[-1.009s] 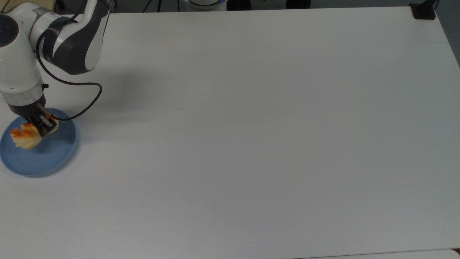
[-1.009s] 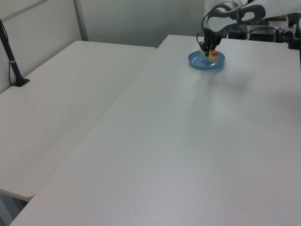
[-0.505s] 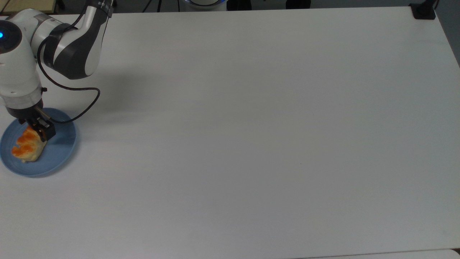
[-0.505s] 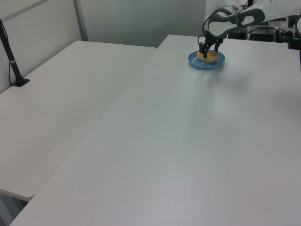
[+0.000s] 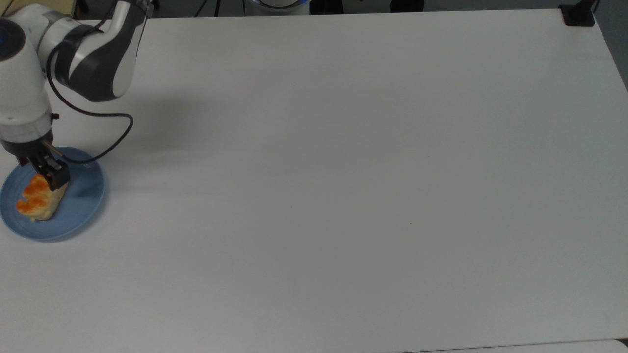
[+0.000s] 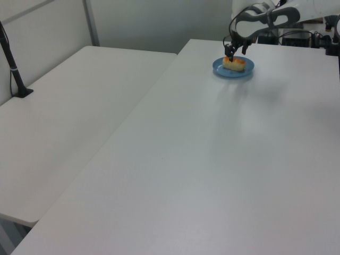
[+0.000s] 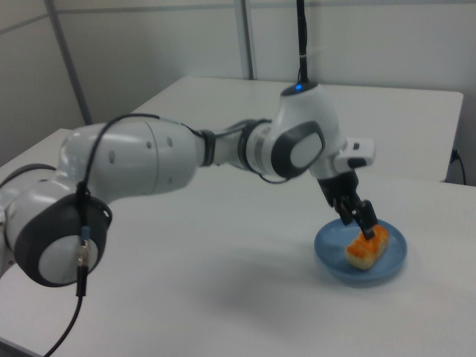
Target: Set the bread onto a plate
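The bread (image 5: 38, 199) lies flat on the plate (image 5: 73, 215), resting on its long side with the orange-brown glaze facing up, somewhat toward the top view's left of the plate's middle. It looks settled under its own weight, its underside on the blue surface, so as things lie the bread is on the plate and the placing part of the task appears done.

The gripper (image 5: 51, 175) hangs just above the end of the bread nearest the arm, pointing downward at a slant. In the right view its dark fingers (image 7: 363, 216) stand over the upper end of the roll, and they are wide open and no longer squeezing it. From these angles, though, I cannot tell for sure whether a fingertip touches the crust. That position over one end differs from the earlier grasp, taken across the middle of the oblong roll rather than at its tip.

The plate sits near the corner of the white tabletop (image 5: 343, 171) close to the arm's base, within easy reach. The likely remaining move is a straight lift away, kept clear so that the light roll is not dragged.
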Robot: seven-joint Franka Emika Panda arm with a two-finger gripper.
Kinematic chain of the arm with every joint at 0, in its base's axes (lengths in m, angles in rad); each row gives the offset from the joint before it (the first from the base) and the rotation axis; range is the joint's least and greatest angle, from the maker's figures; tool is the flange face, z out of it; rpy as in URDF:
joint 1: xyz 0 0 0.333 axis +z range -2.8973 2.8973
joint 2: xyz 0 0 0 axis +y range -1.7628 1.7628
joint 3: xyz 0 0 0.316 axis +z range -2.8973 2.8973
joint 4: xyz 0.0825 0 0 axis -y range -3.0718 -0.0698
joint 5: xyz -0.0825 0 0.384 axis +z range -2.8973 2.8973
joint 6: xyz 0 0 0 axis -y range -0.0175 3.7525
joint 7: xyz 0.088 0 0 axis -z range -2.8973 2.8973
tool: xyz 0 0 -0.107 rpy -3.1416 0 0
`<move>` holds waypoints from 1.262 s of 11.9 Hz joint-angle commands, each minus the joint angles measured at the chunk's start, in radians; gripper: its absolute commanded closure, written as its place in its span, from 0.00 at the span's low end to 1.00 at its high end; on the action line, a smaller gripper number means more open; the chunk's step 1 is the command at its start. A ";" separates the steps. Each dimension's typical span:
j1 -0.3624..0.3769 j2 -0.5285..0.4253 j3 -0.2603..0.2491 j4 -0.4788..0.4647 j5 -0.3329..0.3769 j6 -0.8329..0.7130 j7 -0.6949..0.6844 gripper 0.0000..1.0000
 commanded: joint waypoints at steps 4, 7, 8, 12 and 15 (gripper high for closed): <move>0.031 -0.361 0.124 -0.062 0.147 -0.431 -0.018 0.14; 0.157 -0.511 0.141 -0.065 0.163 -0.708 -0.099 0.01; 0.201 -0.556 0.141 -0.082 0.160 -0.753 -0.124 0.00; 0.350 -0.661 0.129 -0.166 0.161 -0.754 -0.205 0.00; 0.459 -0.693 0.059 -0.294 0.207 -0.561 -0.135 0.00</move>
